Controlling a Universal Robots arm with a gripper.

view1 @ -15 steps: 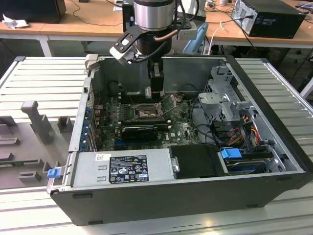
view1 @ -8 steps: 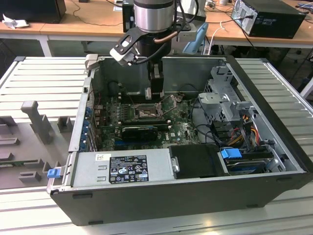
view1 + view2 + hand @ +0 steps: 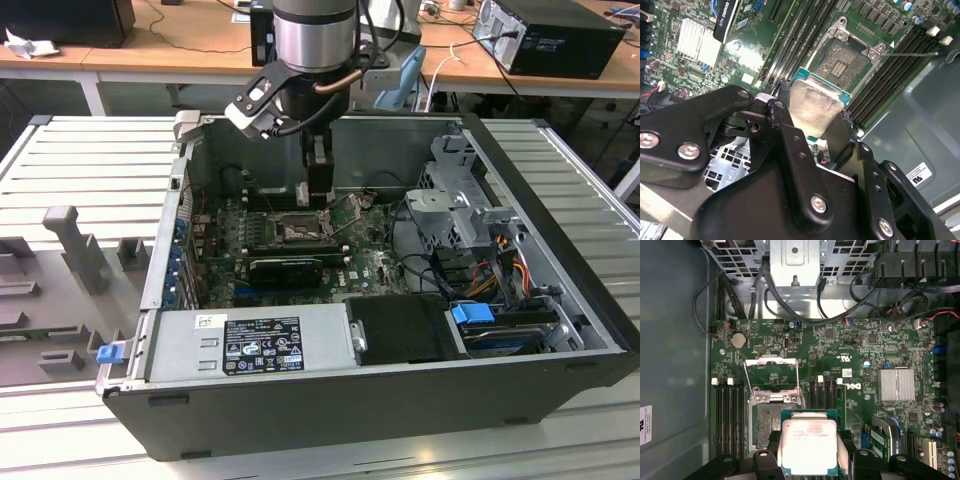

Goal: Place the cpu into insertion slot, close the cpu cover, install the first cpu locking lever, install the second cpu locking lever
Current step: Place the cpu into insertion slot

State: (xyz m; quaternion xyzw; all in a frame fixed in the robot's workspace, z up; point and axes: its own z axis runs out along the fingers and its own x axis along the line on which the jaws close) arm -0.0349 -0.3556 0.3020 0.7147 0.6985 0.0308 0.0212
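Observation:
My gripper [image 3: 812, 120] is shut on the cpu [image 3: 816, 102], a small square chip with a silver top and a green edge, gripped by two opposite sides. In the first wrist view the cpu [image 3: 809, 442] hangs above the green board, partly over the insertion slot [image 3: 767, 422] and offset to one side of it. The insertion slot [image 3: 842, 62] is a dark square socket with a silvery rim and nothing in it. The cpu cover [image 3: 771, 369] stands swung open beyond the slot. A thin wire lever [image 3: 912, 54] sticks out beside it. In the exterior view the gripper [image 3: 318, 195] hovers just over the insertion slot [image 3: 298, 228].
Long black memory slots [image 3: 727, 415] flank the socket. A long black card [image 3: 285, 268] lies in front of it. A finned heatsink [image 3: 896, 385], a grey drive cage [image 3: 455, 200] with cables, the power supply [image 3: 250, 340] and the case walls [image 3: 560, 240] surround the board.

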